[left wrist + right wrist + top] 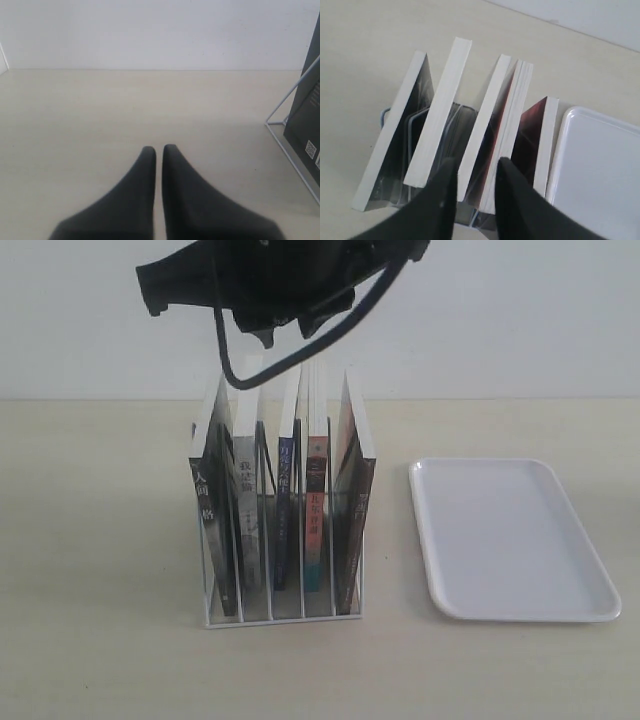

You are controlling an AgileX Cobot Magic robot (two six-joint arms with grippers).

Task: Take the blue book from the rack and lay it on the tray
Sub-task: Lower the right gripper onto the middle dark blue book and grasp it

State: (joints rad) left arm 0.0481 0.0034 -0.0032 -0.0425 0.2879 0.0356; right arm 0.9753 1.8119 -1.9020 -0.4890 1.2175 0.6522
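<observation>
The white wire rack (280,620) holds five upright books. The blue book (284,502) stands in the middle slot, its dark blue spine facing the exterior view. My right gripper (290,328) hangs just above the books' top edges. In the right wrist view that gripper (476,167) is open, and the blue book's white page edge (486,116) lies in line with the gap between its fingers, untouched. The white tray (510,540) lies flat to the right of the rack with nothing on it. My left gripper (158,150) is shut, low over bare table, holding nothing.
A book with a red-and-teal spine (316,510) leans close beside the blue book. Black-spined books (208,520) fill the outer slots. In the left wrist view a rack corner (287,102) and a black book cover (307,110) show at the edge.
</observation>
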